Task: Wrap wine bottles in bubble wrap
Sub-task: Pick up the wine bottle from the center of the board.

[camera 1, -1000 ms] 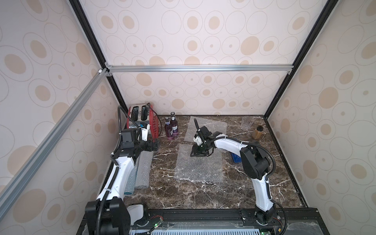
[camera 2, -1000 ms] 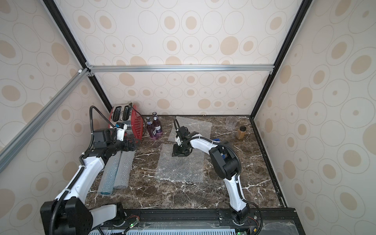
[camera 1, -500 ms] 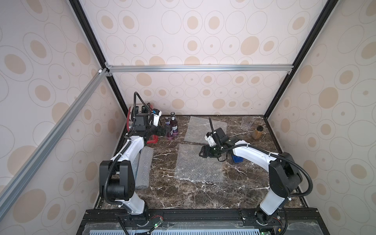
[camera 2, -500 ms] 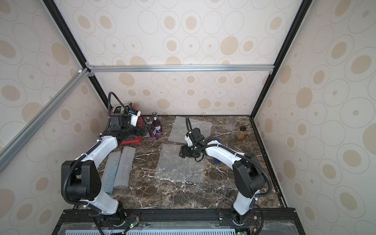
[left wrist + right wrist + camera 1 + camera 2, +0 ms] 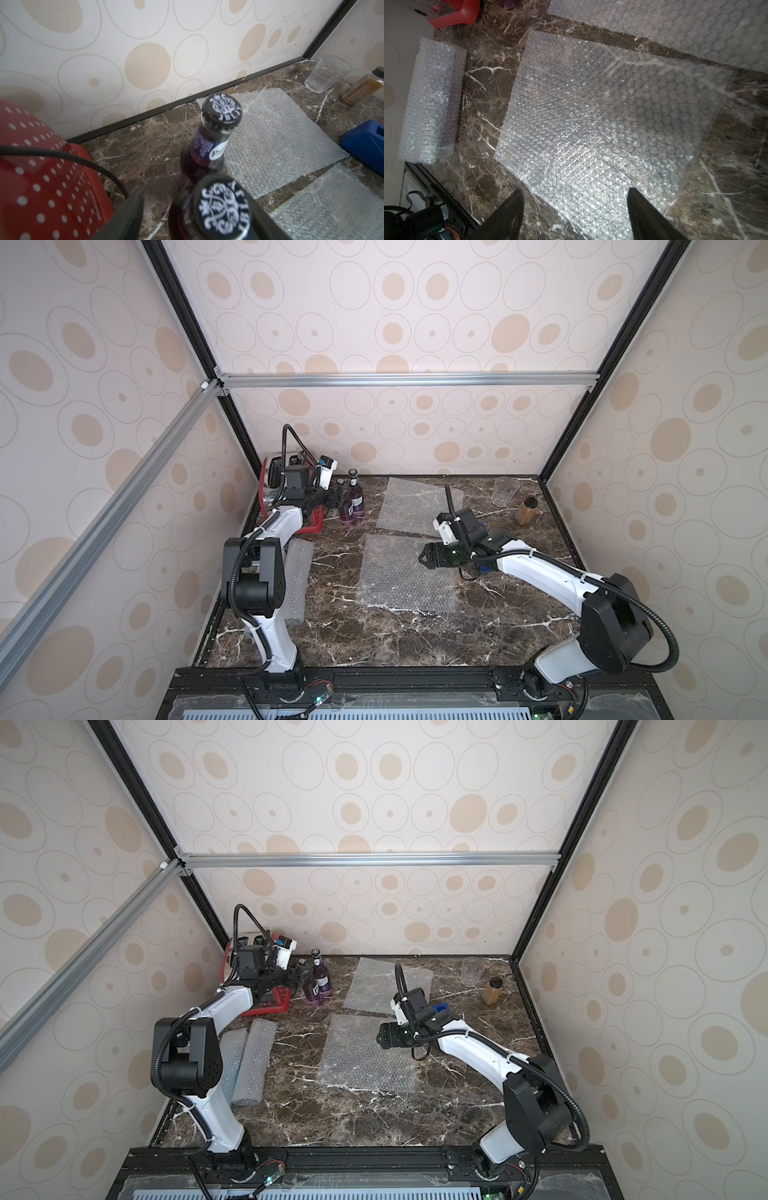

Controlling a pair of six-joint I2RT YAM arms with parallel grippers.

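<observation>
While two slim glass bottles of purple liquid with black caps stand upright at the back left of the dark marbled tabletop (image 5: 415,639), the left claw (image 5: 336,501) reaches in sideways at the nearer purple bottle (image 5: 223,209). In the left wrist view, black fingers (image 5: 128,216) sit either side of it. A strip of tabletop shows between one finger and the glass, so the jaws are partly spread and straddling, with no grip seen. The bottle's long axis is vertical and the approach runs across it. The farther purple bottle (image 5: 207,151) stands just beyond, so a squeeze could nudge it, I judge. The left arm is plainly nearer; the right is well apart. The right claw (image 5: 575,190) is wide and empty at the edge of the flat square sheet of clear bubble wrap (image 5: 407,572) mid-tabletop, likely where the bottle goes next. Two rolled bubble-wrap tubes (image 5: 249,1060) lie near the left arm. Writing: both caps read "JBLJY" under a white crest. The farther bottle's neck label shows only "Ra". The red white-dotted toaster (image 5: 41,176) carries a blurred word beginning "Belin".
</observation>
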